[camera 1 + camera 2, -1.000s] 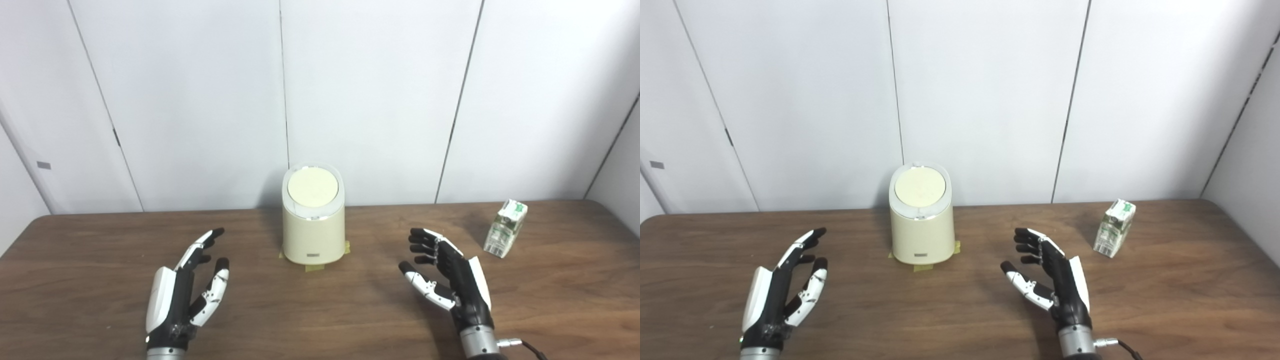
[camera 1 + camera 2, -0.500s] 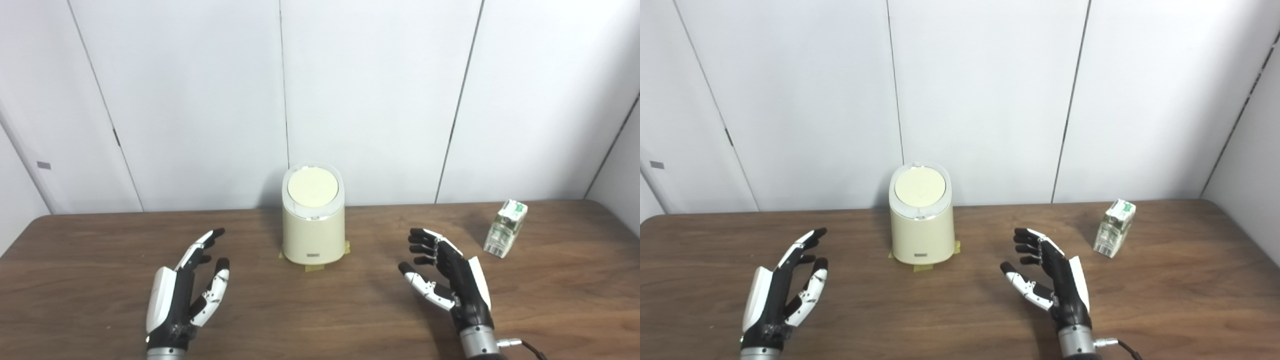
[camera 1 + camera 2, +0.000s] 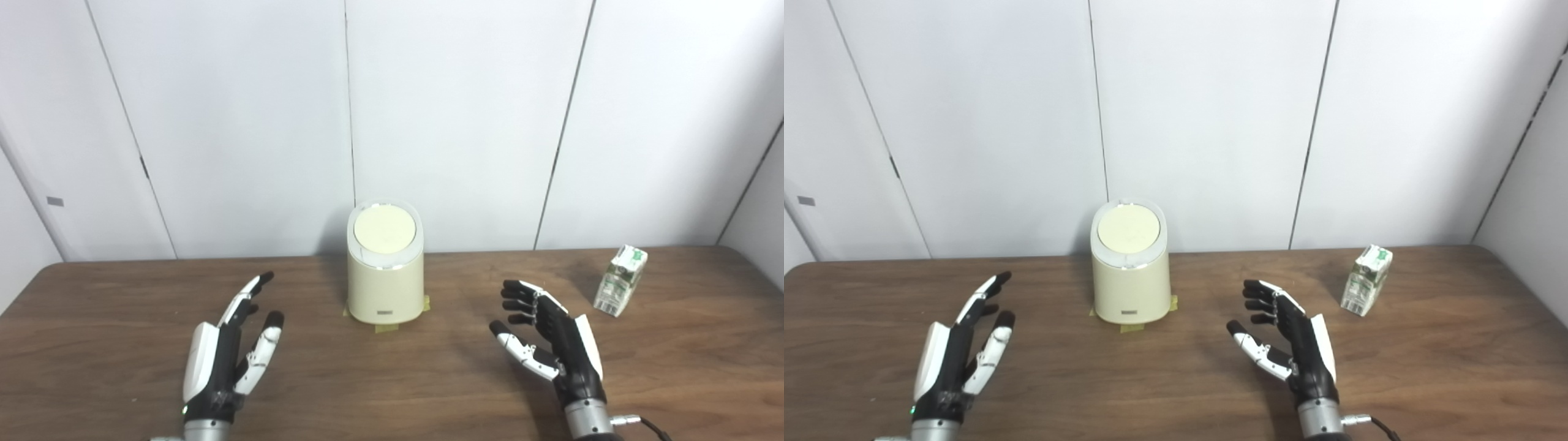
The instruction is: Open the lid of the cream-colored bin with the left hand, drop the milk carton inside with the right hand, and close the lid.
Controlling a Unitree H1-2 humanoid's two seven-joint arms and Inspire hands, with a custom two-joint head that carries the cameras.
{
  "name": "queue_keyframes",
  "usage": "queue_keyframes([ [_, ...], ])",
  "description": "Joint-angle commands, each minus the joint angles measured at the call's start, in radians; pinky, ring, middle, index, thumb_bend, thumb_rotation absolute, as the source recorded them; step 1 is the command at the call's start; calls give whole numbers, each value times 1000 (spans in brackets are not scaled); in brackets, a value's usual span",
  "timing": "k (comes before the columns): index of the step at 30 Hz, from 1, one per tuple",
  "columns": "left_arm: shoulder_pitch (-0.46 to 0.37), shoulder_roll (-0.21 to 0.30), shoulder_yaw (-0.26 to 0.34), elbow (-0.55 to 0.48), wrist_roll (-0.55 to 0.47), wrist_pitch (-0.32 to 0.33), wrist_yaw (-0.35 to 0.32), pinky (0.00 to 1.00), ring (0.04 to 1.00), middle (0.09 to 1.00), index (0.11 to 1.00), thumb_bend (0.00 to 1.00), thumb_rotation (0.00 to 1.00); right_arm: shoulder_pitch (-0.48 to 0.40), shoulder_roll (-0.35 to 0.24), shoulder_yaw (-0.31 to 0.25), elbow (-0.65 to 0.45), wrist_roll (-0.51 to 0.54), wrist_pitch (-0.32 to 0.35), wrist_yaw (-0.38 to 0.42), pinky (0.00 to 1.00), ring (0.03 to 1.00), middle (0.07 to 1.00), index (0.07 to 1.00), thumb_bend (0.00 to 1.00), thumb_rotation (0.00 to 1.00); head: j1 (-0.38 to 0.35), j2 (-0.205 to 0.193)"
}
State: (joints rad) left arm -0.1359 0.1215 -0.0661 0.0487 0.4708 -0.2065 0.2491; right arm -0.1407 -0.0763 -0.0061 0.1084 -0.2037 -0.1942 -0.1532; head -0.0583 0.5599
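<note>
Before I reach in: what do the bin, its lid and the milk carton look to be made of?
Bin: likely smooth matte plastic, uniform cream. Lid: same look, pale disc in a glossy white ring. Milk carton: printed paperboard with a folded gable top, probably.

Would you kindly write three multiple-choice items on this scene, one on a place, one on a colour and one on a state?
1. Where does the carton stand?
A. On the bin's lid
B. On the table, to the right of the right hand
C. In the left hand

2. What colour is the bin?
A. Cream
B. Blue
C. Black

3. How is the lid?
A. Lifted open
C. Lying on the table
B. Closed

Key: 1 B, the carton stands on the table beyond the right hand. 2 A, its wall and top are cream. 3 B, the lid sits flat in its rim, and the left hand is clear of it.
</note>
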Motion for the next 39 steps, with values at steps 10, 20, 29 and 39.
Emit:
queue_keyframes([
  [10,-228,-94,-21,-32,74,190,-11,813,913,946,918,659,828,5,-2,17,22,-24,-46,-10,623,704,731,728,248,218,-5,-1],
  [20,-355,-116,-61,-63,141,391,-65,853,969,1000,991,748,448,3,-3,17,25,-26,-48,-15,626,705,728,725,248,244,-5,-2],
  [29,-446,-68,-140,-19,295,608,-151,991,1000,1000,1000,787,392,1,-6,28,32,-34,-51,-11,627,706,730,729,247,244,-14,-11],
  [39,-503,-90,-119,52,364,676,-230,1000,1000,1000,1000,708,492,3,0,38,24,-47,-22,-16,599,677,723,733,258,303,-18,-20],
])
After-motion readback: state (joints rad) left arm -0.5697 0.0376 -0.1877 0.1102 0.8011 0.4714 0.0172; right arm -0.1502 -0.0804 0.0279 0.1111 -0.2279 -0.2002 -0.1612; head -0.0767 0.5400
